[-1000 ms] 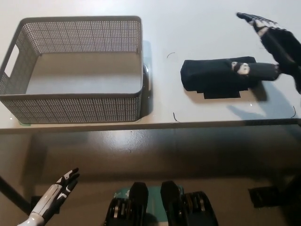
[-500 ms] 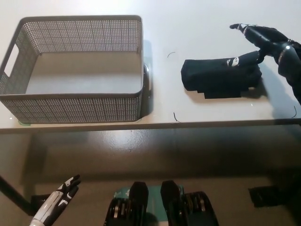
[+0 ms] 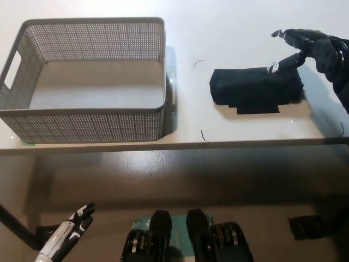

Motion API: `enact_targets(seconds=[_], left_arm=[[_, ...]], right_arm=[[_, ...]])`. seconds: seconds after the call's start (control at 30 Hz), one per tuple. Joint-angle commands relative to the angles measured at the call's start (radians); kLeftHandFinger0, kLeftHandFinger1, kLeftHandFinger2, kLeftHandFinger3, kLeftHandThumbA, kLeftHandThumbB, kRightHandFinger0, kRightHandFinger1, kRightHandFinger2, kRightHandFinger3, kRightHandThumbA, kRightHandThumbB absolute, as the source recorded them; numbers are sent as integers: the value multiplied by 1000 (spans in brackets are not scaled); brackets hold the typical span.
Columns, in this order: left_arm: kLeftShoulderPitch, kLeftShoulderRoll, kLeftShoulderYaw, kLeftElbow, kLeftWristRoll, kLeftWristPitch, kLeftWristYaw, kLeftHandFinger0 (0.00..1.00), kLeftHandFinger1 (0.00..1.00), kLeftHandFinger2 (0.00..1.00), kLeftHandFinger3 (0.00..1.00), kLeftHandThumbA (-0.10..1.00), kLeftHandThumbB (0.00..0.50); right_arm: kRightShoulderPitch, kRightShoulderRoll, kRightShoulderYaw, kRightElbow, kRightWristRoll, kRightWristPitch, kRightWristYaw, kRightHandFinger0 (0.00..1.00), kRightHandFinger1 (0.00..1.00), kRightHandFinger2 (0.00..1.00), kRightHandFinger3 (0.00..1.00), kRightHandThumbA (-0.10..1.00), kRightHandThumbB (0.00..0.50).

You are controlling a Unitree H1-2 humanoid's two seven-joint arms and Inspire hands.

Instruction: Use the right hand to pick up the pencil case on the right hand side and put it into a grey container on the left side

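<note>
One black pencil case lies at three o'clock on the tabletop; the right hand, fingers spread and grasping nothing, touches its far-right corner. It should straddle the middle before clenching. Left hand hangs low at seven o'clock, released.

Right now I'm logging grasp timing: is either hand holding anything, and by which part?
Nothing is held. The right hand is open at the pencil case's far right end, fingers apart. The left hand rests low, holding nothing.
</note>
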Motion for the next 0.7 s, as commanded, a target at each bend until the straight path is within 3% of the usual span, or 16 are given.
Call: enact_targets(seconds=[0.0, 0.13, 0.67], left_arm=[[-4, 20, 1, -20, 15, -52, -5, 1000, 1000, 1000, 1000, 1000, 367], [-1, 18, 1, -21, 11, -56, -7, 1000, 1000, 1000, 1000, 1000, 348], [-1, 16, 5, -11, 2, -61, -12, 1000, 1000, 1000, 1000, 1000, 382]], right_arm=[[-83, 4, -5, 18, -4, -57, -22, 1000, 1000, 1000, 1000, 776, 500], [-75, 14, -19, 30, 12, -78, -25, 1000, 1000, 1000, 1000, 768, 500], [-111, 114, -34, 140, 33, -88, 1, 1000, 1000, 1000, 1000, 789, 500]])
